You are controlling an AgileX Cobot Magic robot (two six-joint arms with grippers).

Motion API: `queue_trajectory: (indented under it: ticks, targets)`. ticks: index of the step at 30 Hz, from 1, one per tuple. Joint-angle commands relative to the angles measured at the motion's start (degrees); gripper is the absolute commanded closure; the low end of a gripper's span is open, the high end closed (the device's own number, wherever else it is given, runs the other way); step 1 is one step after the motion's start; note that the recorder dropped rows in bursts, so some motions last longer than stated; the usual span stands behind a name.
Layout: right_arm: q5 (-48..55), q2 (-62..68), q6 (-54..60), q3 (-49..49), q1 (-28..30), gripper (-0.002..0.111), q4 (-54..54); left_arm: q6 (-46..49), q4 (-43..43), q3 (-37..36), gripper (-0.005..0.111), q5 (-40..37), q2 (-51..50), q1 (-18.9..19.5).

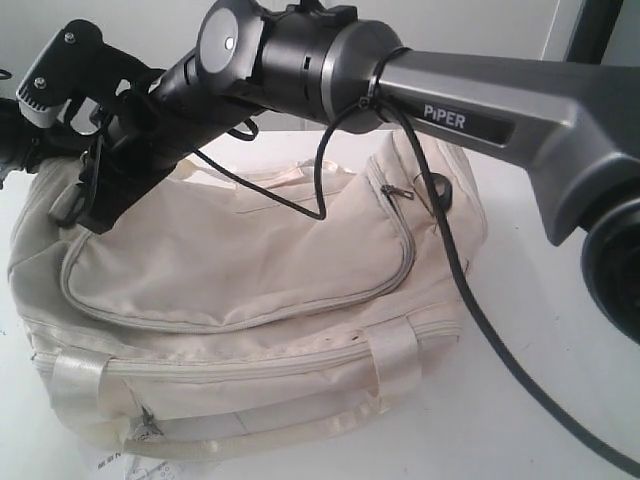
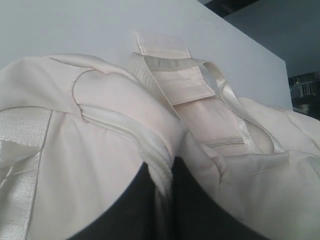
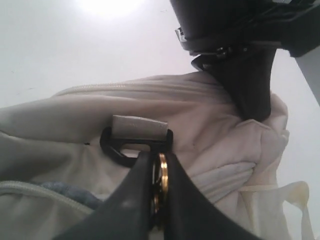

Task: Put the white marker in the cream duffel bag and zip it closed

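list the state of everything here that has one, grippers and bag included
cream duffel bag: slumped on the table, flap zip closed where it shows
front handle: lying flat against the bag's side
left gripper: shut, pinching a ridge of bag fabric
right gripper: shut on the brass ring
white marker: not in sight

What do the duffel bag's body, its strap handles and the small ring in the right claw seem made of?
Cream duffel bag: matte woven cloth, perhaps canvas or polyester; it creases softly. Strap handles: shinier webbing, probably nylon, with a ribbed weave. Ring: metal, brass-coloured and glinting; whether solid brass or plated cannot be told.
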State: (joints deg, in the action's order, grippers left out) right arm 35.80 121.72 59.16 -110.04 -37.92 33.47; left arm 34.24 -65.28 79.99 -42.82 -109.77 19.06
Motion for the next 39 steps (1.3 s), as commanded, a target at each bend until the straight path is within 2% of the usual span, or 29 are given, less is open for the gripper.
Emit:
queue_trajectory:
  ticks: [1,11,39]
  targets:
    - [2.1,-1.9,-3.9,-0.1,0.0,0.108,1.9,-0.5,-5.4,0.0,0.107,5.1,-0.1,0.2]
    - [6.6,-2.2,-2.7,-0.1,-0.3,0.108,12.8,-4.9,-5.4,0.0,0.107,6.7,-0.1,0.2]
    - [17.7,-2.3,2.8,-0.1,-0.3,0.108,19.5,-5.1,-5.4,0.0,0.107,6.7,-0.1,0.2]
